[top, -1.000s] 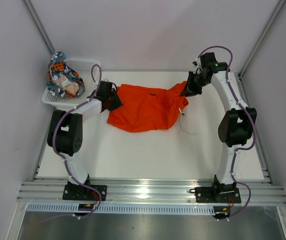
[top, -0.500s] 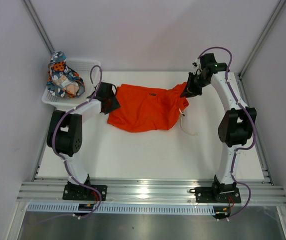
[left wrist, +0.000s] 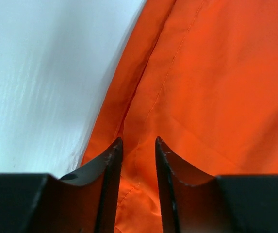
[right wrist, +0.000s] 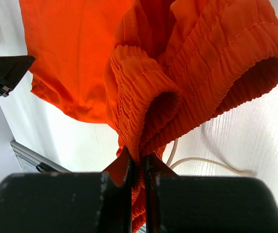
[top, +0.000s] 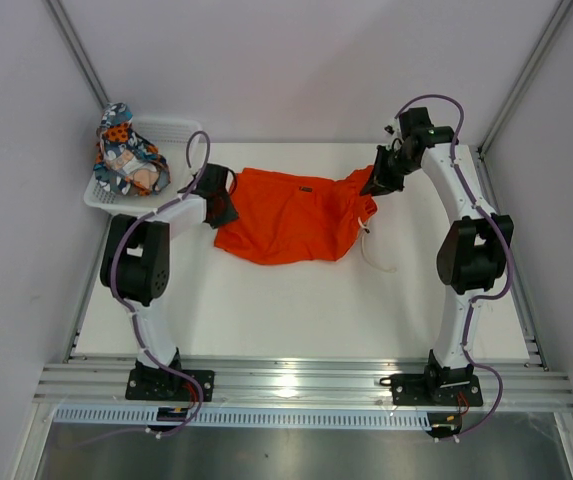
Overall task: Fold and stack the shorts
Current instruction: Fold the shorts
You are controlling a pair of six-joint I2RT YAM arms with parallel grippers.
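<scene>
Orange shorts: spread on the far half of the bench, mostly flat; long axis running from 9 o'clock to 3 o'clock; leg hems at the 9 o'clock end, waistband bunched at the 3 o'clock end.
Right gripper: clamped tight on the gathered waistband at the 2 o'clock corner of the shorts; that end is lifted a little, with elastic loops bulging over the jaws.
Left gripper: at the 9 o'clock edge of the shorts, low over the hem; jaws partly apart with a narrow gap; orange cloth shows in the gap beside a seam; no pinch can be seen.
Key relation: the cloth lies straight ahead of the left gripper, toward 3 o'clock, and touches or nearly touches its fingers; only the right arm has its end, so the shorts sit slack between the two.
Step in hand: probably taking the hem so both ends can be carried over for a fold; the left jaws would need to close on the edge first.
Printed shorts: crumpled in the white basket at the 10 o'clock corner of the bench, not yet folded; nearer the left arm.
Drawstring: white, trailing from the waistband toward 5 o'clock on bare bench; it could drag or catch during a fold.
In the way: nothing lies between the gripper and the hem; the basket stands just beside the left arm at 10 o'clock.
</scene>
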